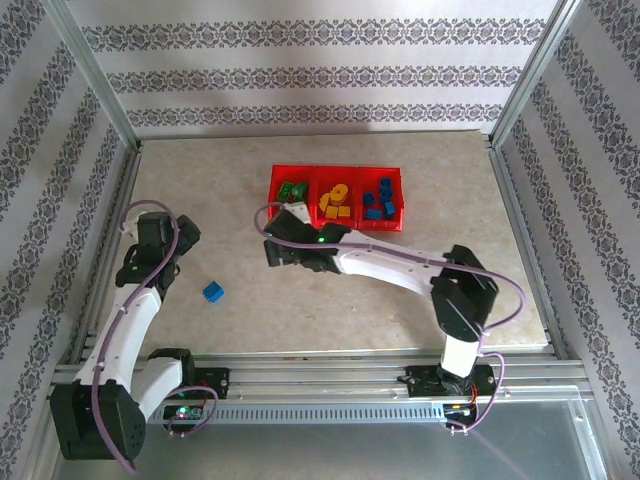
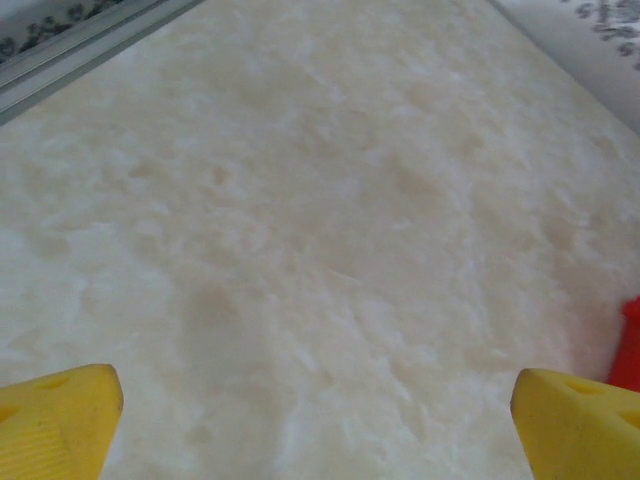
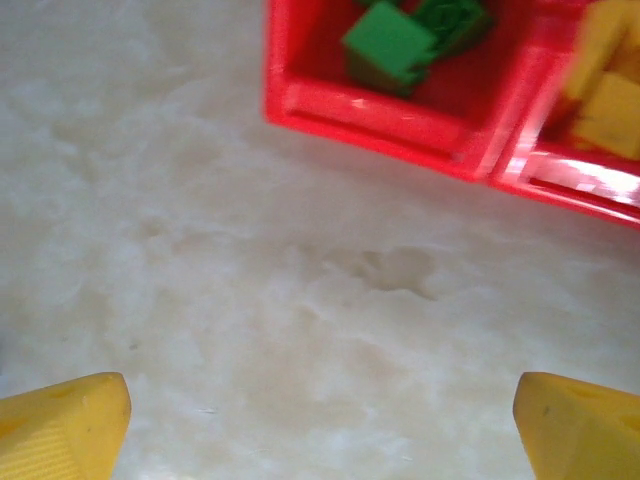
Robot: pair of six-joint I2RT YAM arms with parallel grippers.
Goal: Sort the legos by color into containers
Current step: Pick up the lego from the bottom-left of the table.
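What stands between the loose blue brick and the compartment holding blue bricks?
Seen from above, the right arm's wrist crosses the straight line from the blue brick to the right compartment of the red tray. No other thing lies between them.

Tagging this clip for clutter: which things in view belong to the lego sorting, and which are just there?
Job: loose blue brick on the table; red tray holding green bricks, yellow bricks and blue bricks, one colour per compartment; left pincer and right pincer, both open.
Just there: metal frame rail; purple cable; patterned wall.
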